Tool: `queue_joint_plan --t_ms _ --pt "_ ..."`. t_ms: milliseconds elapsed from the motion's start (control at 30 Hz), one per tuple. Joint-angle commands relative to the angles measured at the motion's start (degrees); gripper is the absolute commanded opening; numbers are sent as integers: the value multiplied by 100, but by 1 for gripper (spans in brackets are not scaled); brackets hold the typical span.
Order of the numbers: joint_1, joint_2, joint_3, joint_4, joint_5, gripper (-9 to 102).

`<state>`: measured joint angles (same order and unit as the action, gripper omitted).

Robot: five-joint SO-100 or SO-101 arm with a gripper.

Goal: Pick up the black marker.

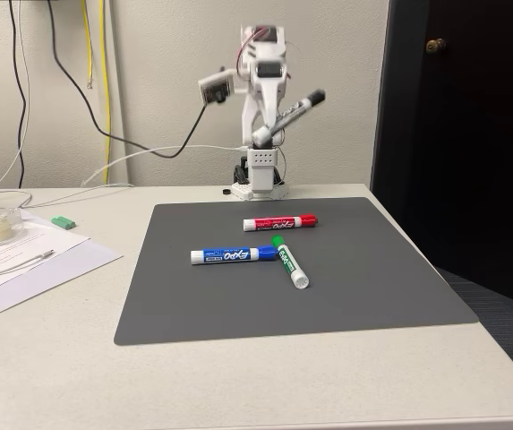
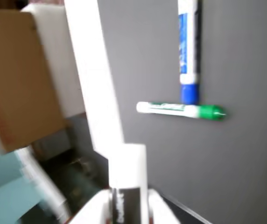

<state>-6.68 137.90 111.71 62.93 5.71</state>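
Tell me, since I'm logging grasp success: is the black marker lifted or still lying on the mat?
Lifted. The black marker is tilted in the air, clamped in the gripper, well above the grey mat.

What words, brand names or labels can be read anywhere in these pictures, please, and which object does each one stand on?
"EXPO" on the red marker, fixed view.
"EXPO" on the blue marker, fixed view.
Green marker: label print too small to read; blurred in the wrist view.
Black marker held in the gripper: print blurred in both views.
Paper sheet at left: lines of text too small to read.
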Motion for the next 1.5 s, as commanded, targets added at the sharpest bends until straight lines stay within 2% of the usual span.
queue_joint_plan --t_ms 0,167,567,1067,1467 --pt "-26 984 993 -659 35 0" --pt "141 1942 2180 -1266 -105 0" --pt "668 2039 2329 -1424 -325 0" --pt "817 2399 2874 -1688 -870 0" --pt "861 2408 2883 -1679 -835 0"
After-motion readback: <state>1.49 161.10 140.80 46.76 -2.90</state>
